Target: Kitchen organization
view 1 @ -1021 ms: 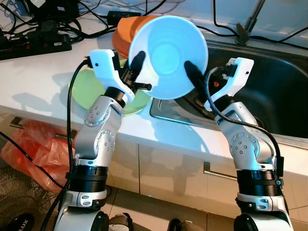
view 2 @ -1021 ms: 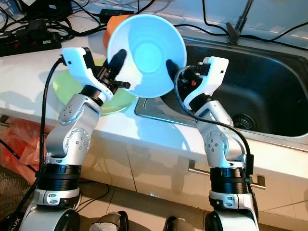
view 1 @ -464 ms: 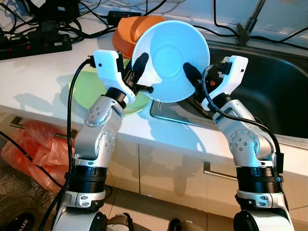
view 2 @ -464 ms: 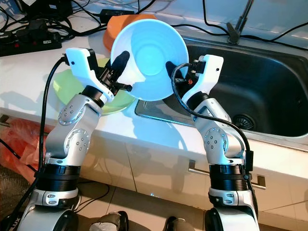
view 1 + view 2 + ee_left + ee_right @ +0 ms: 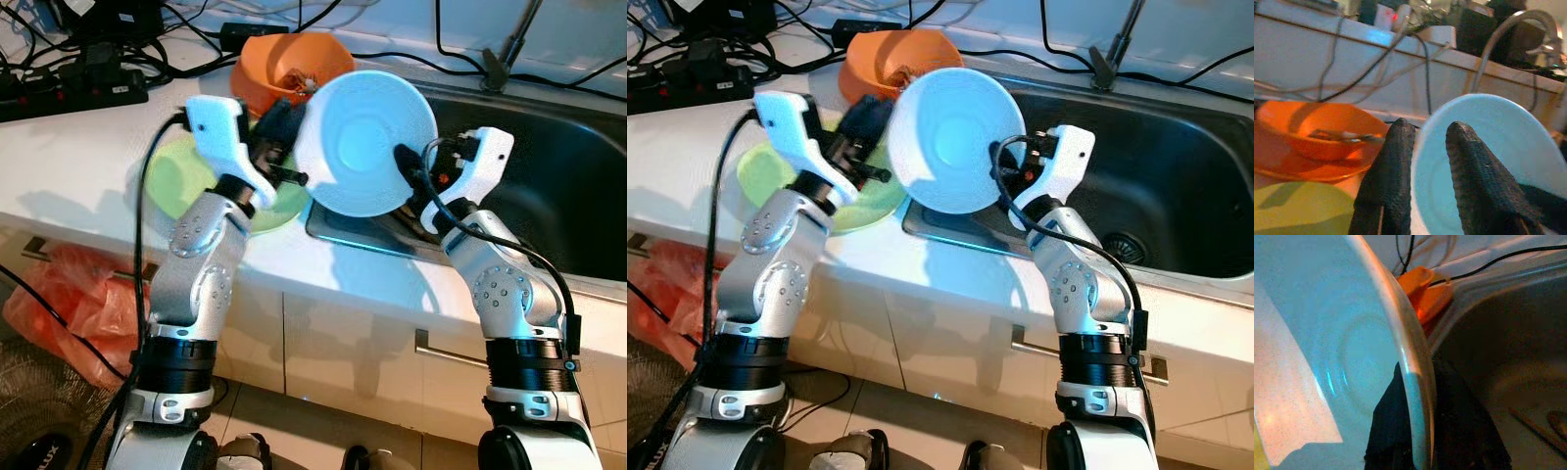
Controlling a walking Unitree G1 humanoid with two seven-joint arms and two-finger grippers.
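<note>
1. A pale blue bowl point(image 5: 364, 142) is held up in the air, tipped on edge with its hollow facing the camera, above the counter edge where the sink begins.
2. The left gripper point(image 5: 1422, 161) is clear of the bowl's rim, its two black fingers apart (the left wrist view shows this plainly).
3. The right gripper point(image 5: 1422, 431) clamps the opposite rim, the thin edge caught between its two fingers.
4. Behind the bowl, an orange bowl point(image 5: 279, 64) sits on the white counter point(image 5: 78, 147), with something small inside that cannot be made out.
5. A green plate point(image 5: 181, 181) lies on the counter beneath the left arm.
6. The dark steel sink point(image 5: 558, 186) lies to the right, a drain point(image 5: 1125, 245) in its floor.
</note>
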